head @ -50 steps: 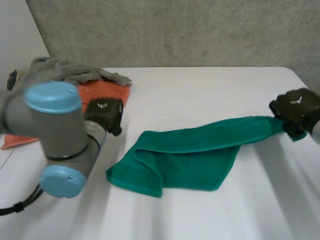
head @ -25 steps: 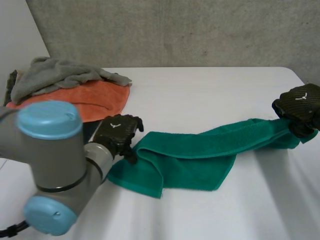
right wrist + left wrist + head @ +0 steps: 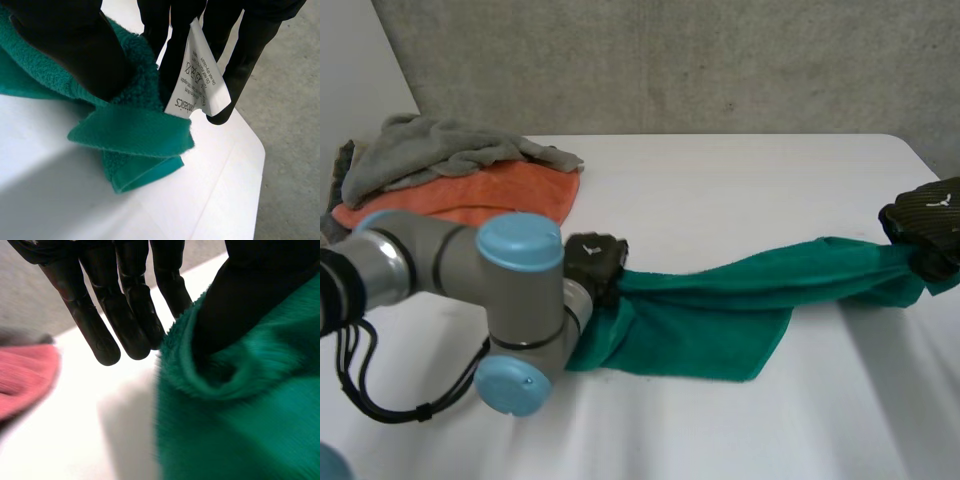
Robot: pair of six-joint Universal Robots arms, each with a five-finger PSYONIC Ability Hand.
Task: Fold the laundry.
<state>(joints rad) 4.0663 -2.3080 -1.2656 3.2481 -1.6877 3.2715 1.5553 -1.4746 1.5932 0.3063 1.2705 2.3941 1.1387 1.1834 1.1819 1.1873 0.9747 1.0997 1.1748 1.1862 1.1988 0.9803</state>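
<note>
Stretching across the white table, a green terry towel runs from the left hand near the middle of the tabletop out to the right hand at the table's right edge. Its wide, doubled-over part lies flat on the table beside the left arm, and from there it narrows into a bunched band towards the right hand. That hand pinches the towel's corner between its thumb and its fingers, with the corner held a little above the tabletop. A white printed care label sticks out in front of those fingers, and a loose folded flap of the towel hangs below the pinch. Grey concrete floor lies beyond the table corner. At the other end, the left hand sits on the towel's far-left folded edge. Its fingers are straight and apart, pointing down at the bare table just beside the fuzzy hem. Its thumb presses into a rolled fold of the towel, without the cloth being closed between thumb and fingers. An orange cloth lies at the table's far-left corner, well apart from the towel, with a crumpled grey cloth heaped on top of it. A grey concrete wall stands behind the table.
</note>
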